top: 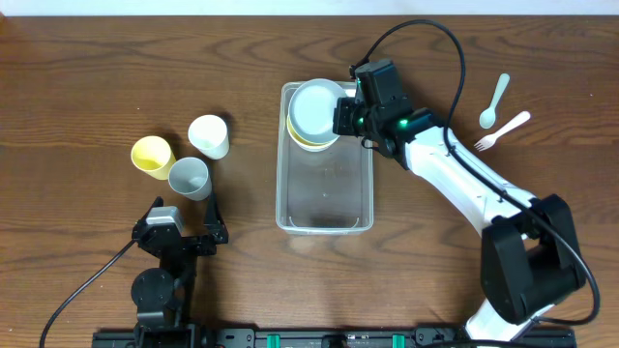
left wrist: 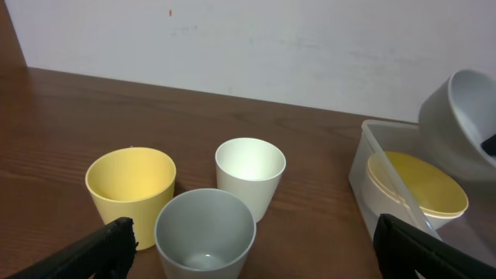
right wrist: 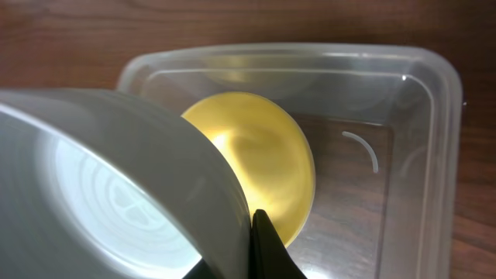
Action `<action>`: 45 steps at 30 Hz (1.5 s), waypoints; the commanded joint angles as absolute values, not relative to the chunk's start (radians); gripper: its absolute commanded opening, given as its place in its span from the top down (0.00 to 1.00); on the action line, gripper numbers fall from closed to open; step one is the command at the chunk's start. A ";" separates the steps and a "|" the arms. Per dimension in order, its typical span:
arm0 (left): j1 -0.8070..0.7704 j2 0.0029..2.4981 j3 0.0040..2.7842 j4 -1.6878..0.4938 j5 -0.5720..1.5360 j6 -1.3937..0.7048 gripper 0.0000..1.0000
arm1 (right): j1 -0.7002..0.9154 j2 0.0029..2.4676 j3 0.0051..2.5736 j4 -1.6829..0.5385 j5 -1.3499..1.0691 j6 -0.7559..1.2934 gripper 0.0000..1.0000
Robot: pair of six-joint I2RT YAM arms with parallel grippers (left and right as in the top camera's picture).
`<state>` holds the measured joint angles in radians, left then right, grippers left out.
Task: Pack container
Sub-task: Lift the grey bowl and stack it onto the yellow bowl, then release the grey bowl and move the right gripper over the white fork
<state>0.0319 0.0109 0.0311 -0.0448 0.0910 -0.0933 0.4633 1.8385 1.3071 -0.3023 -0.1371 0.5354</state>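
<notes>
The clear plastic container (top: 325, 198) lies mid-table; it also shows in the left wrist view (left wrist: 364, 174) and in the right wrist view (right wrist: 434, 116). A yellow bowl (right wrist: 263, 155) sits in its far end. My right gripper (top: 346, 114) is shut on the rim of a white bowl (top: 315, 108) and holds it tilted just above the yellow bowl; it fills the left of the right wrist view (right wrist: 108, 194). My left gripper (top: 184, 224) is open and empty near the front edge, in front of a yellow cup (top: 152, 157), a white cup (top: 209, 136) and a grey cup (top: 190, 178).
A pale spoon (top: 495, 100) and a white fork (top: 503, 130) lie on the table at the far right, beyond the right arm. The near half of the container holds nothing. The three cups stand close together left of the container.
</notes>
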 commanded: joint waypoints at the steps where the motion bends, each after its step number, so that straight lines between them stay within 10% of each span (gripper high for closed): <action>1: 0.036 0.005 0.005 -0.062 0.101 -0.094 0.02 | 0.475 1.871 1.308 -0.295 -0.120 0.545 0.94; 8: 0.036 0.005 0.005 -0.062 0.101 -0.094 0.02 | 0.484 1.910 1.307 -0.281 -0.120 0.544 0.91; 14: 0.036 0.005 0.005 -0.062 0.101 -0.094 0.02 | 0.484 1.913 1.307 -0.276 -0.120 0.517 0.55; 31: 0.036 0.005 0.005 -0.062 0.101 -0.094 0.02 | 0.444 1.726 1.642 -0.672 -0.228 0.417 0.46; 45: 0.036 0.005 0.005 -0.062 0.101 -0.094 0.02 | -0.023 1.431 1.709 -1.159 0.074 0.426 0.36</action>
<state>0.0322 0.0105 0.0311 -0.0448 0.0910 -0.0937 0.0322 1.4357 1.7035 -1.1332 -0.0105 0.4168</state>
